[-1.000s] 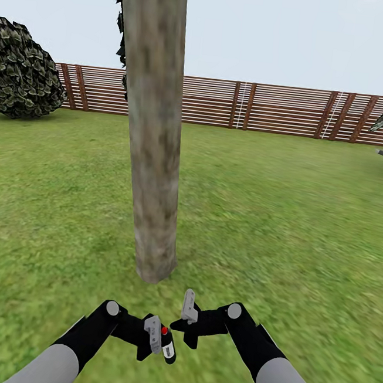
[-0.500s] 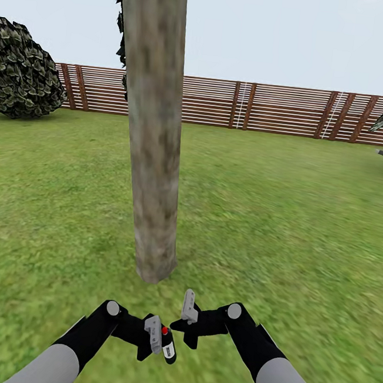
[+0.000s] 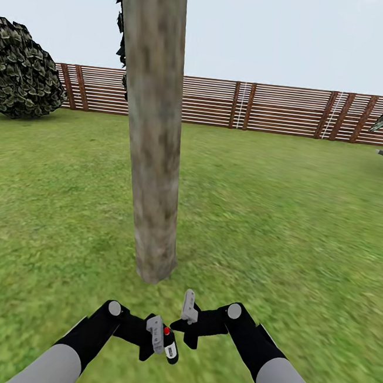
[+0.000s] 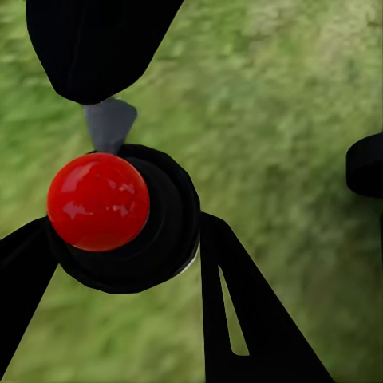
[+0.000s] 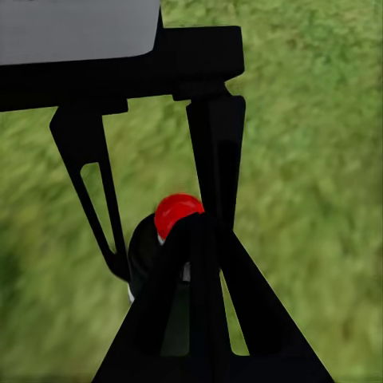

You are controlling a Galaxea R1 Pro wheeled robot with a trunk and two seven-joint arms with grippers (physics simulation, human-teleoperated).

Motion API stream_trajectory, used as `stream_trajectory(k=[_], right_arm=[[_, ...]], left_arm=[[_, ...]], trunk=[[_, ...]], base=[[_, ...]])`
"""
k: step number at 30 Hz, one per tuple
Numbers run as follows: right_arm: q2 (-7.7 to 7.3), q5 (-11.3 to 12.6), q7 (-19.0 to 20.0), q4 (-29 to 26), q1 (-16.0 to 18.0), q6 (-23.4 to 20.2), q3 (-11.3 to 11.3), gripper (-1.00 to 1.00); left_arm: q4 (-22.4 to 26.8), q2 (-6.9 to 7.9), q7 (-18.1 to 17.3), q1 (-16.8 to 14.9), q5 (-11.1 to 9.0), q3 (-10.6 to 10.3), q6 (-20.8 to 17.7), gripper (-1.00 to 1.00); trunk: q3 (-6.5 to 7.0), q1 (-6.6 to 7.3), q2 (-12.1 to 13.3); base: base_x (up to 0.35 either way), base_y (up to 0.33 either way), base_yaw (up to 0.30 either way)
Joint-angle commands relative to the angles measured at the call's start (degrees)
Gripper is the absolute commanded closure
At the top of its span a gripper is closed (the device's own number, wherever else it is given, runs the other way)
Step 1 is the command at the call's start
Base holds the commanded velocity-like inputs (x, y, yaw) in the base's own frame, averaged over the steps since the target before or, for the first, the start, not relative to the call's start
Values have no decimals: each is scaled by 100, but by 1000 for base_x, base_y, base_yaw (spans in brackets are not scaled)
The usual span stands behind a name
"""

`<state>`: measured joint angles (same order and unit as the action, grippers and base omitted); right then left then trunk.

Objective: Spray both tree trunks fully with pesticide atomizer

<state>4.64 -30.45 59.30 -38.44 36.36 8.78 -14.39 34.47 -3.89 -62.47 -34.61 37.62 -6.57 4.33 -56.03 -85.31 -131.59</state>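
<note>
Low at the frame's bottom centre, left gripper (image 3: 160,340) clamped on the pesticide atomizer (image 3: 169,343), red cap up; the left wrist view shows that cap between the dark fingers (image 4: 231,303). Right gripper (image 3: 189,312) just beside it, holding nothing; jaw state cannot be told. Both forearms bent inward, low over the grass (image 3: 282,224). Tree trunk (image 3: 154,128) rises directly ahead, near. Pickup looks done. No white specks visible on the bark, so spraying both trees remains, by my reading.
</note>
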Motion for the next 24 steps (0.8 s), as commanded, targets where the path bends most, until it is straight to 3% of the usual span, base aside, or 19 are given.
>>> stream_trajectory(k=[1, 16, 17, 20, 24], right_arm=[[2, -59, 3, -5, 2, 55, 6, 100], [2, -58, 3, -5, 2, 60, 6, 100], [2, -58, 3, -19, 2, 62, 6, 100], [2, -58, 3, -18, 2, 63, 6, 100], [2, -58, 3, -15, 2, 63, 6, 100]], left_arm=[[7, -3, -11, -2, 43, 6, 45, 100], [-3, -1, -11, -2, 43, 14, 42, 100], [-89, 368, 6, 44, 116, 15, 82, 100], [-90, 492, 7, 50, 119, 15, 92, 100], [-90, 521, 7, 45, 111, 15, 94, 100]], trunk=[[-5, 1, -2], [-5, 1, -2], [-5, 1, -2], [-5, 1, -2], [-5, 1, -2]], base=[[0, 0, 0], [0, 0, 0], [0, 0, 0], [0, 0, 0], [0, 0, 0]])
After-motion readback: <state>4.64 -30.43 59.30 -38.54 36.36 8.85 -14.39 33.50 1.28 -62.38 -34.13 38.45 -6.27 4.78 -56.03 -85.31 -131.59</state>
